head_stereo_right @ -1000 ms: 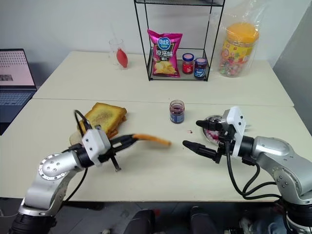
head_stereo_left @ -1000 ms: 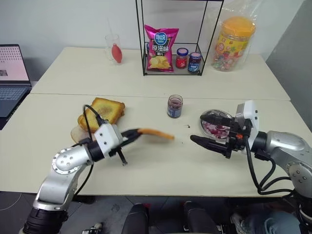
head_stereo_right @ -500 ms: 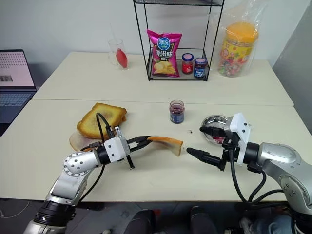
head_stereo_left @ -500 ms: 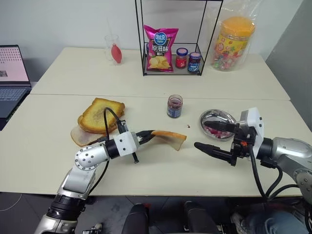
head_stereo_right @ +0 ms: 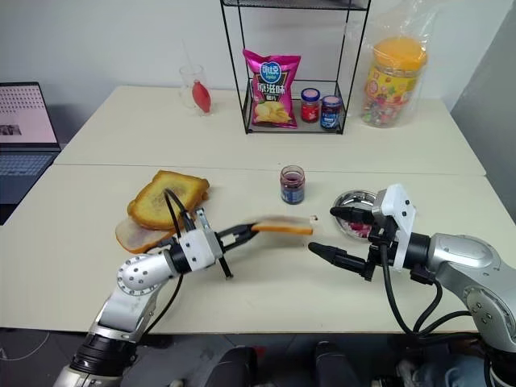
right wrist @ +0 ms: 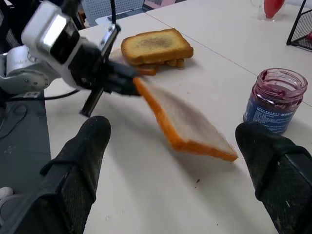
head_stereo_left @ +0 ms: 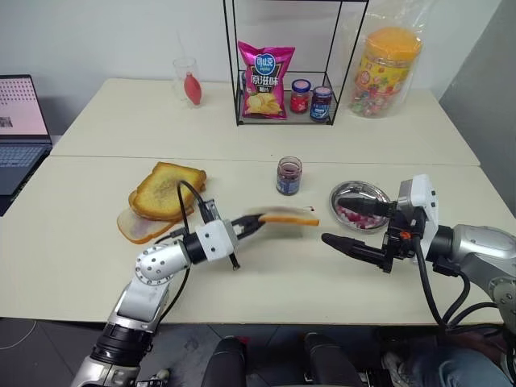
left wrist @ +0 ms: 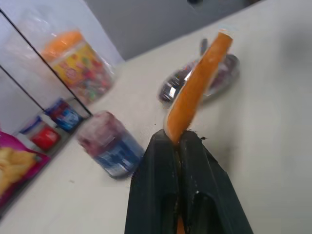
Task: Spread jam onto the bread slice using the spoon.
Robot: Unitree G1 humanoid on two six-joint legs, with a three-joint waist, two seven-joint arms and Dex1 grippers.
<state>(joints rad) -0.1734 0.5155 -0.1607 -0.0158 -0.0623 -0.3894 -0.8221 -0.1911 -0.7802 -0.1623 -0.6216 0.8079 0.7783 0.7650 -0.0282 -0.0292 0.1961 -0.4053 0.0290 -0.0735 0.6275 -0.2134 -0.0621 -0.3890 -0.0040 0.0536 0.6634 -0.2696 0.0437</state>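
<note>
My left gripper is shut on one crust edge of the bread slice, a pale slice with a tan crust. It holds the slice roughly level above the middle of the table. In the right wrist view the bread slice hangs between my right fingers, well ahead of them. My right gripper is open and empty, just right of the slice and in front of a metal dish with red bits in it. An open jar with dark purple jam stands behind the slice. I cannot make out the spoon clearly.
Toasted slices are stacked left of centre, with a paler slice beneath them. At the back a wire rack holds a chip bag and two small jars. A candy jar, a glass and a laptop stand around the edges.
My left gripper has carried the bread slice to the right, toward my right gripper. The slice drooped at its far end half a second ago and now lies level. The right gripper has stayed put.
</note>
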